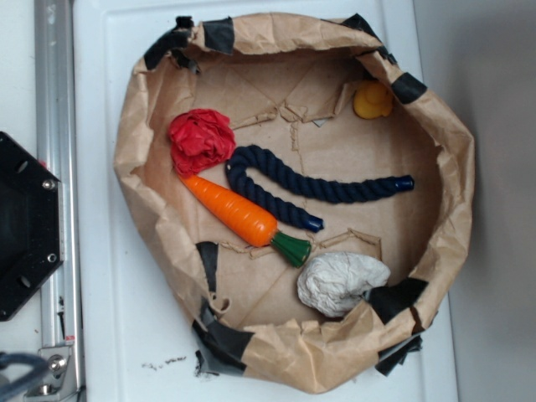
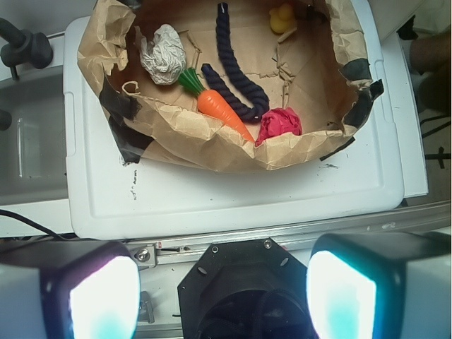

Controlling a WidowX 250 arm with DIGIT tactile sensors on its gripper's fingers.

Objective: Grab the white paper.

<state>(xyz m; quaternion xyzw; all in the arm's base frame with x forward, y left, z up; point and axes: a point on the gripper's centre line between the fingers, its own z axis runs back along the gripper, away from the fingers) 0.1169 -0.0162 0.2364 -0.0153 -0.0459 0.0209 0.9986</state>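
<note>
The white paper (image 1: 342, 282) (image 2: 163, 55) is a lumpy off-white wad with grey creases. It lies inside the brown paper nest (image 1: 452, 159) (image 2: 205, 145), next to the green top of the toy carrot (image 1: 241, 214) (image 2: 217, 104). In the wrist view my gripper (image 2: 222, 293) hangs far back over the black robot base, well away from the wad. Its two fingers (image 2: 102, 296) stand wide apart with nothing between them. The gripper does not show in the exterior view.
A red paper wad (image 1: 202, 139) (image 2: 279, 125), a dark blue rope (image 1: 310, 186) (image 2: 236, 70) and a yellow duck (image 1: 373, 100) (image 2: 282, 17) share the nest. The nest sits on a white tray (image 1: 109, 318) (image 2: 233, 198). A metal rail (image 1: 52, 100) and black base plate (image 1: 25, 226) lie beside it.
</note>
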